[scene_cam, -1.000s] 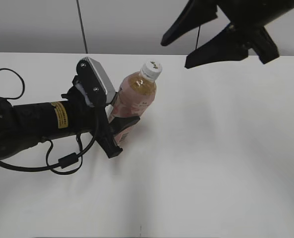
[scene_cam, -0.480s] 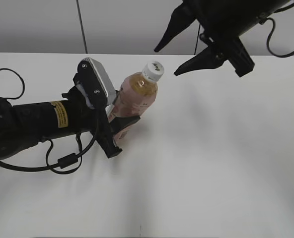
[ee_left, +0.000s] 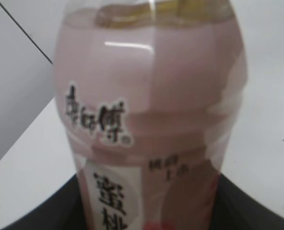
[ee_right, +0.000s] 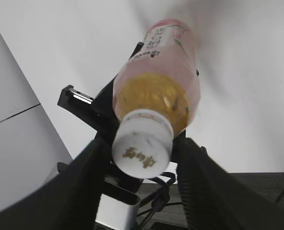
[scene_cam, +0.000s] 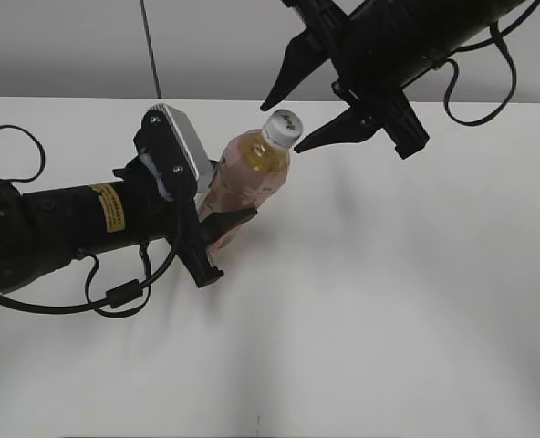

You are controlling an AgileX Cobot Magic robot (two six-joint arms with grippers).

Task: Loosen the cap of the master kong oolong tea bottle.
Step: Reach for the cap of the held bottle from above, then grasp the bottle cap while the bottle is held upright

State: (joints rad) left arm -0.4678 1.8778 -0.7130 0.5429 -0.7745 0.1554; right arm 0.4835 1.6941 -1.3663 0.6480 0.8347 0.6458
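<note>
The master kong oolong tea bottle (scene_cam: 248,180) is a clear bottle of amber tea with a pink label, held tilted above the white table. My left gripper (scene_cam: 217,228) is shut on its lower body; the pink label (ee_left: 151,120) fills the left wrist view. The white cap (scene_cam: 282,128) points up and right. My right gripper (scene_cam: 286,123) is open, one finger on each side of the cap, not touching it. In the right wrist view the cap (ee_right: 142,149) sits between the two black fingers of the right gripper (ee_right: 142,172), with the bottle (ee_right: 157,96) behind it.
The white table (scene_cam: 389,301) spreads to the right and front of the bottle. A grey wall runs behind its far edge. Black cables (scene_cam: 115,297) loop beside the left arm.
My right gripper has moved left and down from the upper right until its open fingers straddle the cap. The left gripper and bottle have stayed almost still.
</note>
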